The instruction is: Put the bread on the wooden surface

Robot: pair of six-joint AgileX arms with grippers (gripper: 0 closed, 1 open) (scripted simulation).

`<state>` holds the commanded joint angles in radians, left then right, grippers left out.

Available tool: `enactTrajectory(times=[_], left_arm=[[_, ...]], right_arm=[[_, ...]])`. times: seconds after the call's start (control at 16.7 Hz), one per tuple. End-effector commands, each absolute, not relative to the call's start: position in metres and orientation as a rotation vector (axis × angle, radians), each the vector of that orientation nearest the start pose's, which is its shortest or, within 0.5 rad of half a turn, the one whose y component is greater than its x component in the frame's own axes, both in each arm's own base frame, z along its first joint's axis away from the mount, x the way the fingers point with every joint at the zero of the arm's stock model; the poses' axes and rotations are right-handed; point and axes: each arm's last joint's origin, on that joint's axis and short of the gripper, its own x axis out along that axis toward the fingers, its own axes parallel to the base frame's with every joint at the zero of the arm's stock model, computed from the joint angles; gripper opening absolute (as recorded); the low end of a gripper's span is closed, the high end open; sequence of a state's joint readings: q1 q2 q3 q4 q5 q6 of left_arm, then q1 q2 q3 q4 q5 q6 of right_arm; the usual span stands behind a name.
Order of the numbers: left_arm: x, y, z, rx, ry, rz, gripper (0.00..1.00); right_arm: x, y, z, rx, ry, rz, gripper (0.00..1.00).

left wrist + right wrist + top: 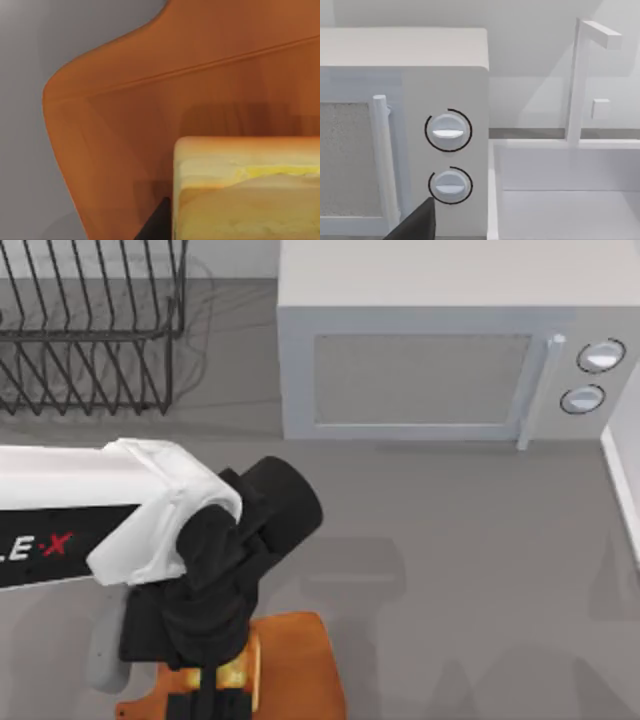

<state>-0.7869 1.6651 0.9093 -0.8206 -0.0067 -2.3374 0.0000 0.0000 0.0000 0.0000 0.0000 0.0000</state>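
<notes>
- Golden-yellow bread (232,672), low in the top view, sits clenched in the left hand (212,680) directly over the wooden surface (300,660), poised for setting down.
- Farther up, microwave (440,370) and dish rack (90,330) stand well apart.

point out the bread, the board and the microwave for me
bread (250,190), left wrist view, on its pale yellow face under the crust edge
board (130,125), left wrist view, on bare wood beside the bread
microwave (420,380), top view, on the door window
</notes>
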Motion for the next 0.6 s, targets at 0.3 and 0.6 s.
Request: enactTrajectory(times=[0.3,0.6], left_arm=[[0.1912,-0.1899,0.1391,-1.189,1.211,1.199,1.00],[0.1912,-0.1899,0.1391,-1.189,1.211,1.199,1.00]], right_arm=[[0.1057,-0.0012,0.1600,0.000,0.000,0.000,1.00],[0.1057,-0.0012,0.1600,0.000,0.000,0.000,1.00]])
